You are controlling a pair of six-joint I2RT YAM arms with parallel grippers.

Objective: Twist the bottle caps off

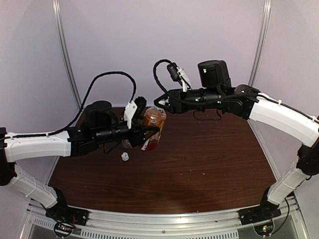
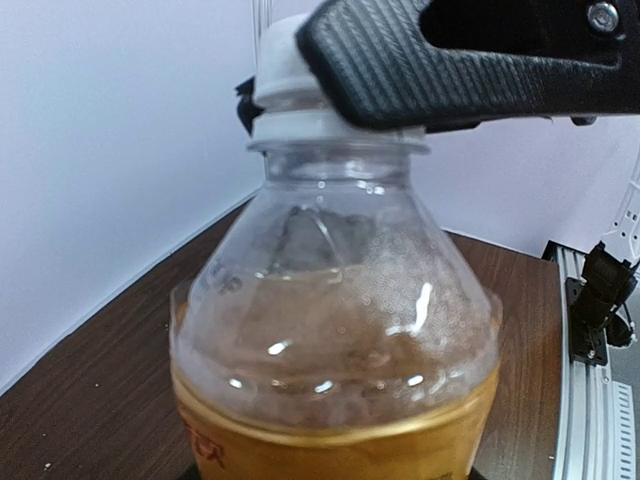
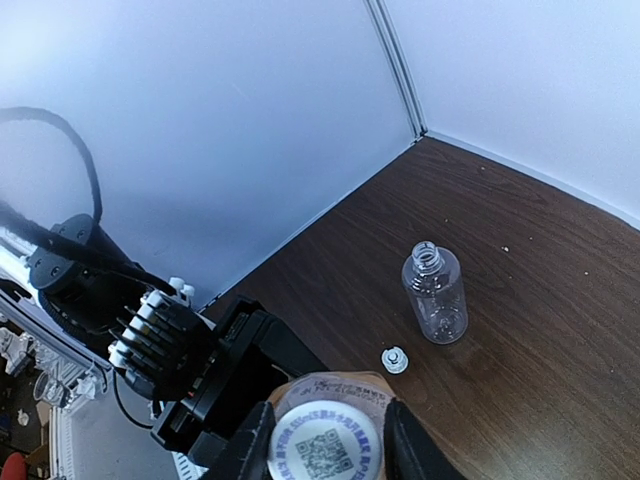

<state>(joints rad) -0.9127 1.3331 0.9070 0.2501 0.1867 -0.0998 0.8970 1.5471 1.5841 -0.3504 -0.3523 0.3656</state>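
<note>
Supporting surface: the worktop [image 1: 209, 169], dark brown wood grain, with pale walls [image 1: 124, 40] at its far and side edges.
Left arm [image 1: 35, 144]: stretches from the near left corner toward the middle of the worktop. The left jaws are clenched on the body of the amber bottle [image 2: 335, 350] and hold it off the worktop.
Right arm [image 1: 279, 117]: extends from the right side, high over the far half of the worktop. The right jaws are grasping the white cap [image 2: 278, 78], and one black finger [image 2: 450, 60] lies against its side.
Amber bottle: in the air above the left half of the worktop, toward the far edge, with its neck turned to the right jaws. A mostly orange label wraps the lower part, the shoulder is clear, and the label [image 1: 149, 142] is red and white near the bottom.
Clear bottle [image 3: 436, 295]: stands upright on the left half of the worktop, mouth open, apart from the amber bottle.
White cap: sits on the neck of the amber bottle and has a square printed code on its top.
Loose cap [image 1: 124, 157]: lies on the worktop just beside the clear bottle.
</note>
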